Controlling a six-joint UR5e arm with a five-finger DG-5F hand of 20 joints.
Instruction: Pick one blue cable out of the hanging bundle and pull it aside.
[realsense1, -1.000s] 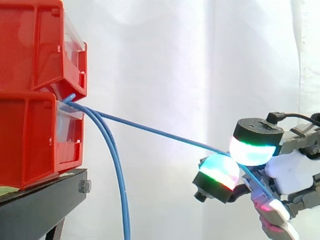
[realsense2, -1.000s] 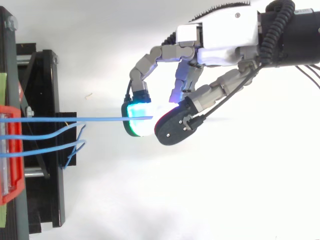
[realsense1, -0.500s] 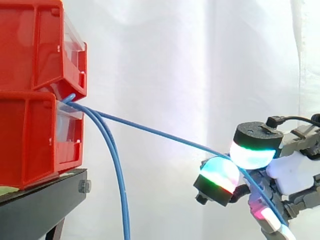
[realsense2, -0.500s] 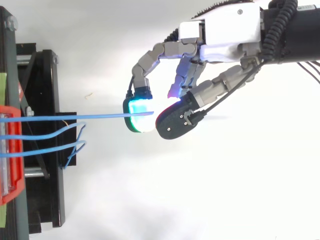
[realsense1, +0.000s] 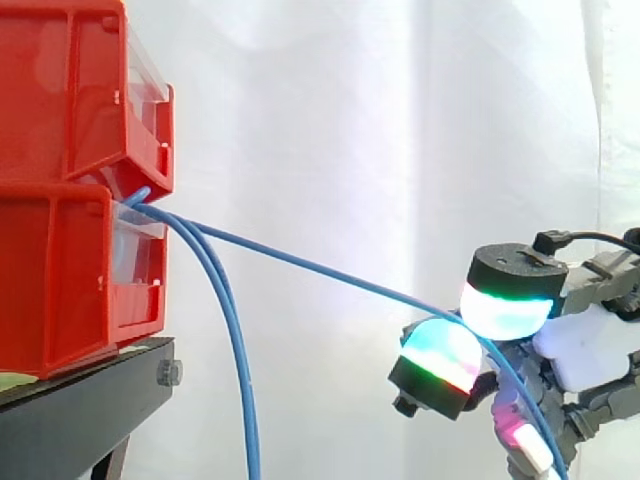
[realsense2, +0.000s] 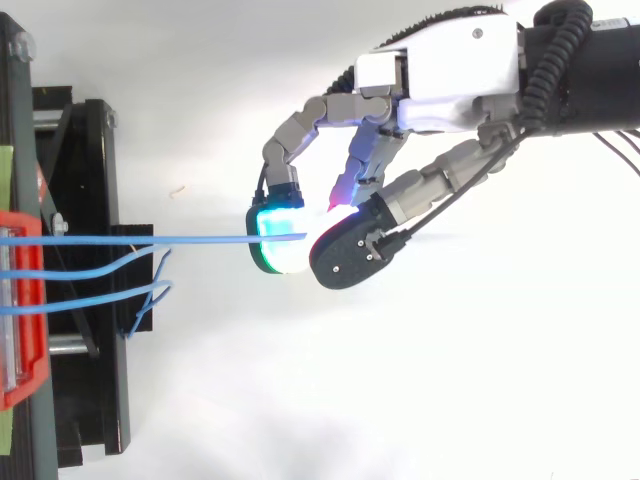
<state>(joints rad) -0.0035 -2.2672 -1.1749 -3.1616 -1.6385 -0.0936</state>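
Several thin blue cables leave the red bins (realsense1: 70, 180) at the left. Two of them (realsense1: 235, 340) hang down beside the black stand (realsense1: 80, 410). One blue cable (realsense1: 320, 268) (realsense2: 180, 240) runs stretched to the right and slightly down, away from the others. My hand (realsense2: 440, 70) (realsense1: 590, 345) is shut on that cable: it passes between two glowing fingertip pads (realsense1: 505, 305), cyan-green with a red edge, and trails down behind them (realsense1: 525, 395). In the top view the taut cable ends between the pads (realsense2: 280, 240).
A white curtain fills the background. The black stand carries the red bins at the left edge (realsense2: 20, 290). Two slack blue cables (realsense2: 100, 285) lie over the stand in the top view. The arm comes in from the right.
The hand has hardly moved in the side view, the held cable staying about where it was. In the top view it has barely shifted. The grip is slightly more open.
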